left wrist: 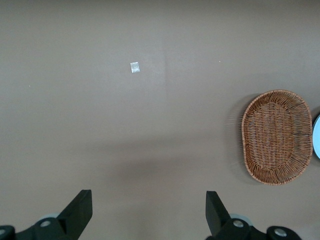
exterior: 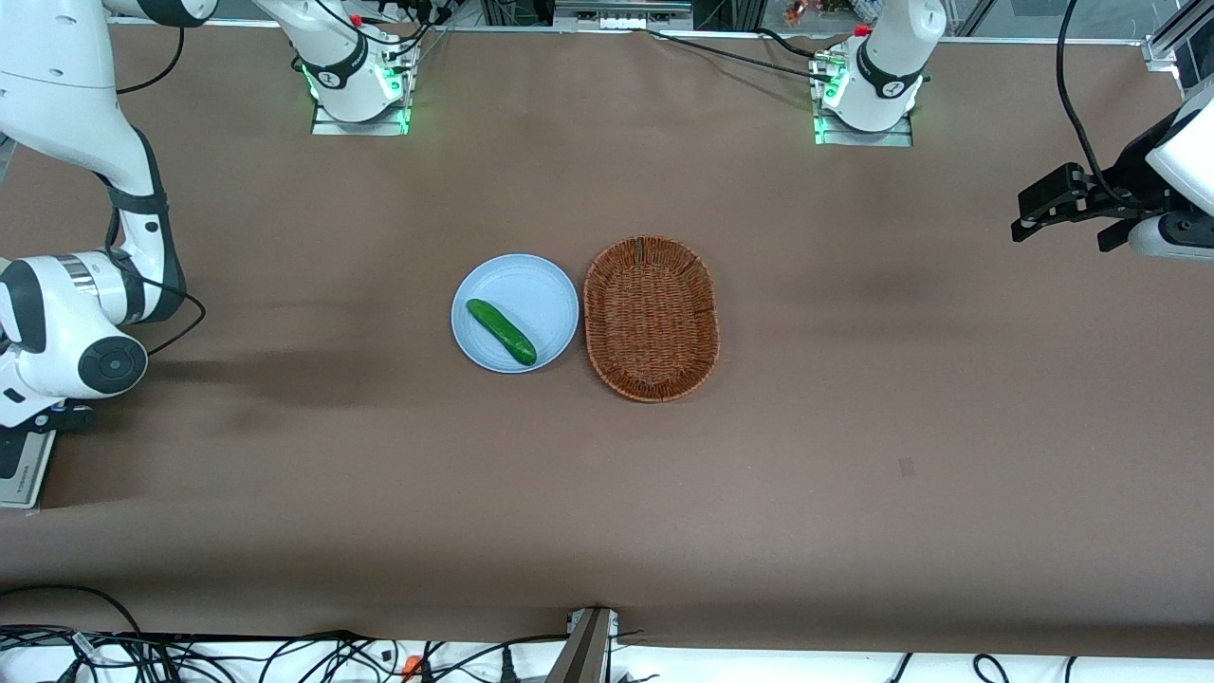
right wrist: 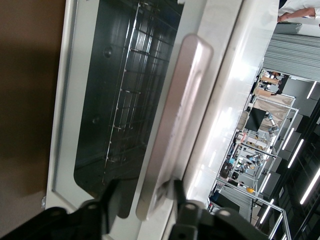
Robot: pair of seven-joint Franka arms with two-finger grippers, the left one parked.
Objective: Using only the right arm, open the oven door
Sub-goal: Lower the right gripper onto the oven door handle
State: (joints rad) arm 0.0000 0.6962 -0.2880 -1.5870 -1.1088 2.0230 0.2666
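Observation:
In the right wrist view the oven door [right wrist: 65, 125] takes up the middle of the frame: a white flap with a dark glass window [right wrist: 115, 100] through which a wire rack shows. Its pale bar handle [right wrist: 175, 115] runs along the door's edge beside the white oven body [right wrist: 230, 85]. My gripper [right wrist: 142, 200] is open and straddles one end of the handle: one finger [right wrist: 109, 200] is over the window, and the other finger [right wrist: 179, 192] is close against the handle's outer side. In the front view the right arm [exterior: 66, 313] reaches down at the working arm's end of the table, where a white corner of the oven [exterior: 24, 470] shows.
A light blue plate [exterior: 541, 289] with a green cucumber [exterior: 501, 331] lies at the table's middle, beside a brown wicker basket [exterior: 651, 318] that also shows in the left wrist view [left wrist: 277, 136]. A small grey patch [exterior: 907, 466] lies nearer the front camera.

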